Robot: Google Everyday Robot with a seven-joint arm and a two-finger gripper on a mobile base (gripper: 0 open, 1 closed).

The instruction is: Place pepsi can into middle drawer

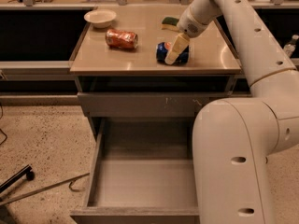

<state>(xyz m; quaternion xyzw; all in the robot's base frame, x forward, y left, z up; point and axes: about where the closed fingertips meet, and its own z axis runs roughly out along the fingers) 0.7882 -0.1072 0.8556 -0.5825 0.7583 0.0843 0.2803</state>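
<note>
You are viewing, on the bench (211, 55): a bowl (100, 17) sitting far left; an orange can (121, 38) lying sideways; below, the middle drawer (140, 183) standing open; the pepsi can (161, 52) lying sideways on the bench, the pincer (175, 50) reaching over it, clamped or not you cannot tell.

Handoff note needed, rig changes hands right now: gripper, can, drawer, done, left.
Gripper: down at the pepsi can, which lies on the cabinet top to the right of the orange-red can. Grasped or not, can't tell.
Middle drawer: open, with no can in it.
Done: drawer open, gripper at the can.
Left: make sure the can is held, lift it, lower it into the drawer, release.
</note>
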